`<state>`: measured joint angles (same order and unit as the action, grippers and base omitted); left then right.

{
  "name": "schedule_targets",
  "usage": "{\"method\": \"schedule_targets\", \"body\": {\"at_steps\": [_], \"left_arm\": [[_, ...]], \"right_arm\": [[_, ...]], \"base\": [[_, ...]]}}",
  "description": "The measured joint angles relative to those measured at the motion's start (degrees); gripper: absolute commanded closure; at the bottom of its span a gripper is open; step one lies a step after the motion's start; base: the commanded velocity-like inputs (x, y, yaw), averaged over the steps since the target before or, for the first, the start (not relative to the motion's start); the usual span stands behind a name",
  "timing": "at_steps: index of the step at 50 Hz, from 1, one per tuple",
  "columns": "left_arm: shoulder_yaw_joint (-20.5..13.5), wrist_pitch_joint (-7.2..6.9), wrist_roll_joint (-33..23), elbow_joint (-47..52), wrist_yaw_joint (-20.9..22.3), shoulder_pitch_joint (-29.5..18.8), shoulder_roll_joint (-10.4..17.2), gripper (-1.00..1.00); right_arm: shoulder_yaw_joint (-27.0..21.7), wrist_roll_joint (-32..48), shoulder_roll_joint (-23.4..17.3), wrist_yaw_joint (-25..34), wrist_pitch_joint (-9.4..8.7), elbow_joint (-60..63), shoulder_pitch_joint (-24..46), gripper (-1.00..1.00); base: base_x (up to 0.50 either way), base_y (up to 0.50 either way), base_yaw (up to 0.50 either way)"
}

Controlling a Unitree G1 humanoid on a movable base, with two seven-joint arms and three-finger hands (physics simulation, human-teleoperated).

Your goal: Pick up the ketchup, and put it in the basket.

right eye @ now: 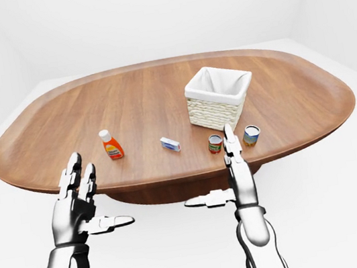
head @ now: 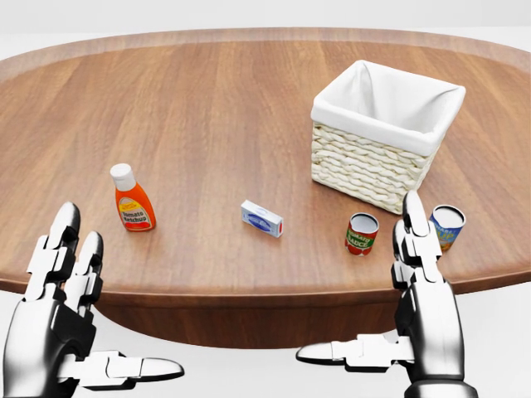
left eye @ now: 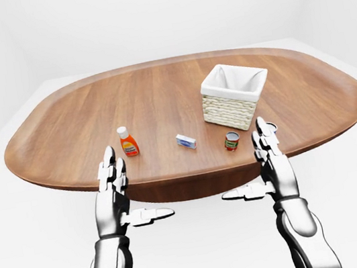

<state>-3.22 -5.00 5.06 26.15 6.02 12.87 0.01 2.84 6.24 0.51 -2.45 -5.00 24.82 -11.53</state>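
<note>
Standing upright, the orange ketchup wears a white cap.

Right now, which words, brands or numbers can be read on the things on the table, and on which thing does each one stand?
"Ketchup": on the label of the ketchup bottle, barely legible; a smaller line above it is blurred.
Red can: label has print, too small to read.
Blue and yellow can: print too blurred to read.
Small white and blue box: a mark on top, not readable.
Basket: no text.
</note>
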Motion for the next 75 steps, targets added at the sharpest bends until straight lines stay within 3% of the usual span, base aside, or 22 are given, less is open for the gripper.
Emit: {"method": "schedule_targets", "body": {"at_steps": [10, 75], "left_arm": [[0.6, 0.00, -1.3, 0.8, -0.5, 0.1, -0.1, -1.00], [0.6, 0.00, -1.6, 2.0, 0.8, 0.8, -0.2, -1.00]], "right_arm": [[0.4, 0.4, -0.2, -1.1, 0.00, 0.0, 0.3, -1.00], [1.4, 1.6, -0.5, -1.7, 0.00, 0.6, -0.2, -1.00]], "base": [[0.04, 0.00, 0.00], [0.50, 0.00, 0.00]]}}
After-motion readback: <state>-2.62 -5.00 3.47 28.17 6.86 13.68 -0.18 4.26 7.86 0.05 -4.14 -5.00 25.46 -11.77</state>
